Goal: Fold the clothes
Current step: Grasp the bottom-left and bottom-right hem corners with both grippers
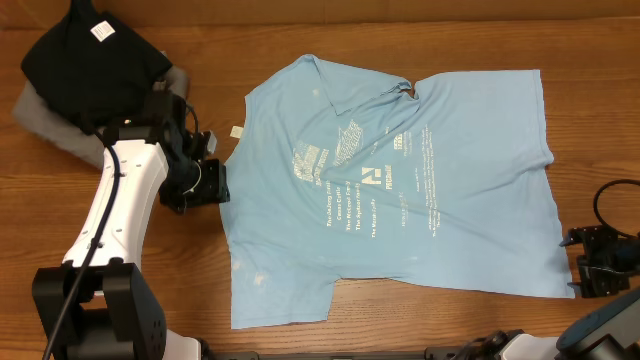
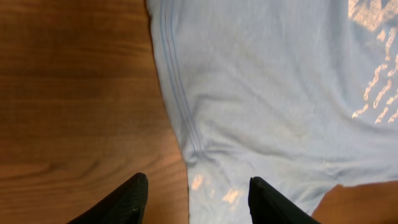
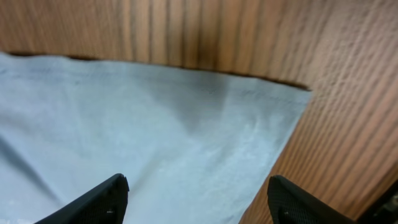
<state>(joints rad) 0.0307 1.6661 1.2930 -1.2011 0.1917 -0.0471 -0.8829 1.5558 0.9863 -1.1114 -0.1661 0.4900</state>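
Note:
The sky-blue T-shirt (image 1: 400, 190) lies spread out, roughly flat, in the middle of the table, lettering up. A small white tag (image 1: 237, 131) shows at its left edge. My left gripper (image 1: 218, 184) is open at the shirt's left edge. In the left wrist view its jaws (image 2: 196, 190) straddle the stitched edge of the shirt (image 2: 261, 93), one finger over wood, one over fabric. My right gripper (image 1: 577, 264) is open at the shirt's lower right corner. In the right wrist view its jaws (image 3: 199, 190) sit above that corner (image 3: 186, 130).
A black folded garment (image 1: 90, 60) with a white tag lies on a grey folded garment (image 1: 40, 115) at the back left, just behind my left arm. Bare wood table (image 1: 130, 320) surrounds the shirt.

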